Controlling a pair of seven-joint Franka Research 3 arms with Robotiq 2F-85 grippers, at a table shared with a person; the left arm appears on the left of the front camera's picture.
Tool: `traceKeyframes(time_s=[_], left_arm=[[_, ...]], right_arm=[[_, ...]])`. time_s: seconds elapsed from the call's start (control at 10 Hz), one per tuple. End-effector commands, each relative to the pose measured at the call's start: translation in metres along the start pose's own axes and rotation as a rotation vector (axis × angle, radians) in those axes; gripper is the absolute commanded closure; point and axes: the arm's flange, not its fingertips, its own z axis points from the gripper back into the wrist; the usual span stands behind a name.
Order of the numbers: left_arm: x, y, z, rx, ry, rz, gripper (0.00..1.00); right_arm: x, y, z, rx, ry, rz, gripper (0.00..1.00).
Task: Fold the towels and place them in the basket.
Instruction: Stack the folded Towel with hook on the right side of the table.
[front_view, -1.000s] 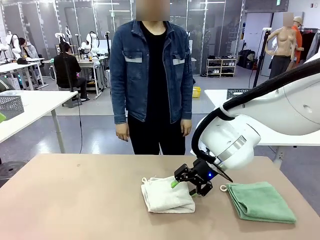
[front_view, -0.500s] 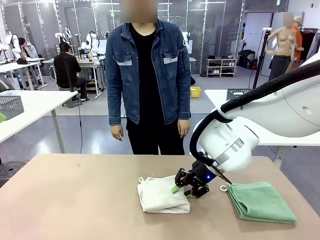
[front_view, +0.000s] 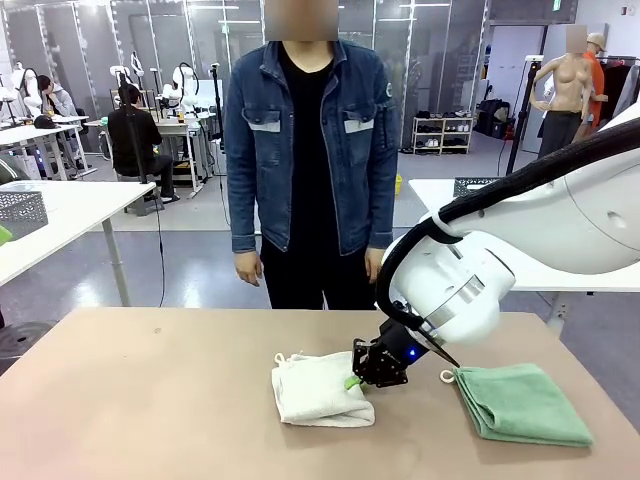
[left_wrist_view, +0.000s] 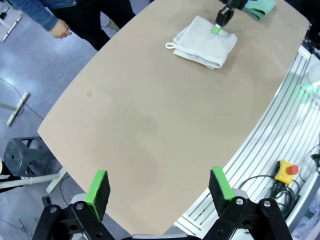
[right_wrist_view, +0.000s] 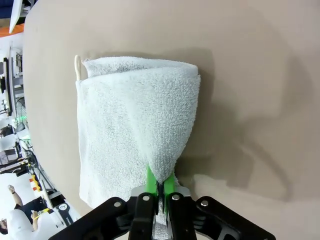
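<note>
- On my front camera the right gripper (front_view: 352, 381) was low over the table (front_view: 150, 400), at the 3 o'clock edge of the cream towel (front_view: 318, 392).
- Its jaws were closed on a pinch of that towel; in the right wrist camera the green pads (right_wrist_view: 150, 180) stood almost together with the terry cloth (right_wrist_view: 135, 135) squeezed between them, and the cloth rose there into a small ridge.
- The cream towel lay folded near the middle of the table, with a small white loop (front_view: 287, 359) at its 10 o'clock corner.
- The green towel (front_view: 520, 403) lay folded at 3 o'clock from the cream one, apart from it, also with a white loop (front_view: 446, 377) at its near corner.
- The left gripper (left_wrist_view: 159, 189) hung high above the table with its jaws wide open and nothing between them.
- In that left wrist camera the cream towel (left_wrist_view: 205, 42) was far away at about 1 o'clock, with the right gripper (left_wrist_view: 218, 29) on it.
- A person (front_view: 310, 160) in a denim jacket stood at the far side, hands down.
</note>
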Motion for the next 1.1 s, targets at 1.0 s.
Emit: traceKeyframes(time_s=[1.0], left_arm=[[0.001,0.001,-0.001,0.004,-0.002,0.005,0.00]], right_arm=[[-0.016,0.041,0.073,-0.117,-0.089,0.190,0.95]])
